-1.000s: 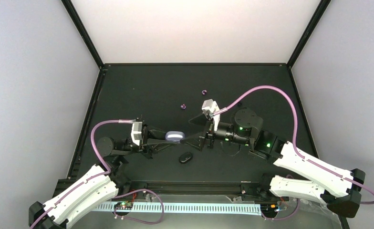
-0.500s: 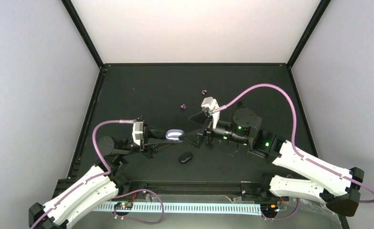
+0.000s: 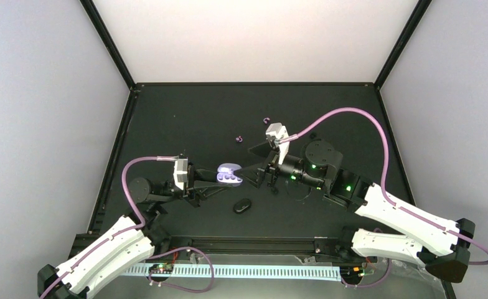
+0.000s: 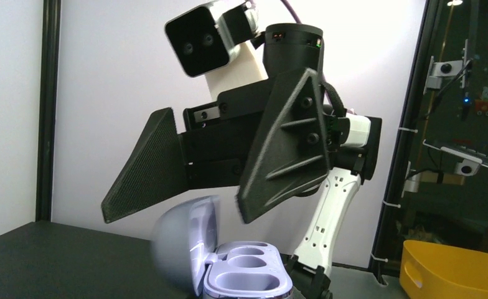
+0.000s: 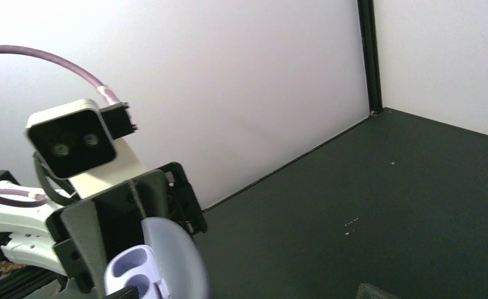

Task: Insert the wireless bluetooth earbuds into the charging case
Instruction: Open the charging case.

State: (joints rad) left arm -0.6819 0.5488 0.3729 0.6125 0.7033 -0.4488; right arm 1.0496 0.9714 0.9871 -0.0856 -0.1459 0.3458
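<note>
Two purple earbuds (image 3: 266, 119) lie loose on the dark bench (image 3: 179, 118), one toward the far side and the nearer bud (image 3: 239, 138) to the left of the right arm's wrist camera; both are well apart from the charging case (image 3: 230, 177), so neither is seated yet. The left pincer (image 3: 211, 179) is clamped on the base of that lavender case and holds it up off the bench, its lid (image 4: 180, 249) swung back and standing open; the wells (image 4: 248, 280) that we can see are bare, with nothing in them. The right pincer (image 3: 246, 166) hovers just beside the open case with its jaws spread wide and nothing between them. We judge that the opening of the case is done and the fetching of the first bud is the step in hand. The next move calls for the right pincer to swing away toward the nearer bud, come down around it and close gently; the bud is tiny and glossy, so we expect it could slip or roll. A black oval case (image 3: 243, 205) lies closed on the bench near the arms' bases; we cannot tell what it holds.
</note>
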